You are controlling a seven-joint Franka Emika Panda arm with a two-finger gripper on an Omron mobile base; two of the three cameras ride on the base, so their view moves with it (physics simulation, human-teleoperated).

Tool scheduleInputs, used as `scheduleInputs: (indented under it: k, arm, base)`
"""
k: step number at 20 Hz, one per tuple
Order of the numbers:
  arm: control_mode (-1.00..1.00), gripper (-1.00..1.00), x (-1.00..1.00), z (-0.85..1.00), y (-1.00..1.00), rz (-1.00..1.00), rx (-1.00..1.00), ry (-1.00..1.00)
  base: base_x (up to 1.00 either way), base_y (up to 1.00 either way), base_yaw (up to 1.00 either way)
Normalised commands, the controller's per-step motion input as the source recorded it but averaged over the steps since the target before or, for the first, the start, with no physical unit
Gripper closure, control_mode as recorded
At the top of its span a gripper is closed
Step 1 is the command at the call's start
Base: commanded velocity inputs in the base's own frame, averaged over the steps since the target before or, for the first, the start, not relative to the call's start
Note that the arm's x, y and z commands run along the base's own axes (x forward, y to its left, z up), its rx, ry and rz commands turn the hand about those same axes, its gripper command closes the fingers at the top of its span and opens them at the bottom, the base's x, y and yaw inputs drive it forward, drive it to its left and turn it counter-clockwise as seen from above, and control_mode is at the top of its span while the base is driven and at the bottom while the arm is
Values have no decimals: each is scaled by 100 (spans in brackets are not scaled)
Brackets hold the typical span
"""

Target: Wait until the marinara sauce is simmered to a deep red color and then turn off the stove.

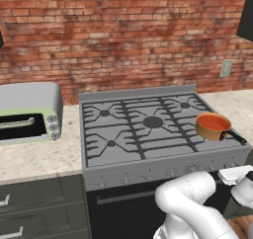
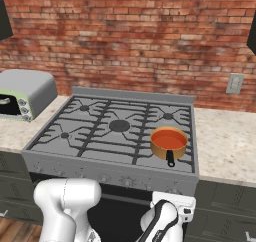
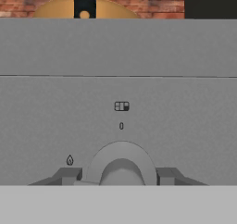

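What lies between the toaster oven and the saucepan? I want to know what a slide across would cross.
In the left base view, between toaster oven and saucepan: a counter strip, then stove grates.

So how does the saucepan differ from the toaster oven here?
The saucepan is small, round and copper-orange, standing on the stove's front right grate; the toaster oven is larger, boxy, grey and green, on the counter left of the stove. The saucepan is open-topped, showing orange-red sauce; the toaster oven's door is shut.

The light is even and soft in all views, with only faint shadows, no glare, and slightly coarse rendering.
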Motion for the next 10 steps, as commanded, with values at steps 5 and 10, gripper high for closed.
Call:
scheduleInputs:
  k: [5,10]
  arm:
    - [-100,100,0,0,0,0,0,0]
    - [-100,100,0,0,0,0,0,0]
  base:
    - [0,0,0]
    - [0,0,0]
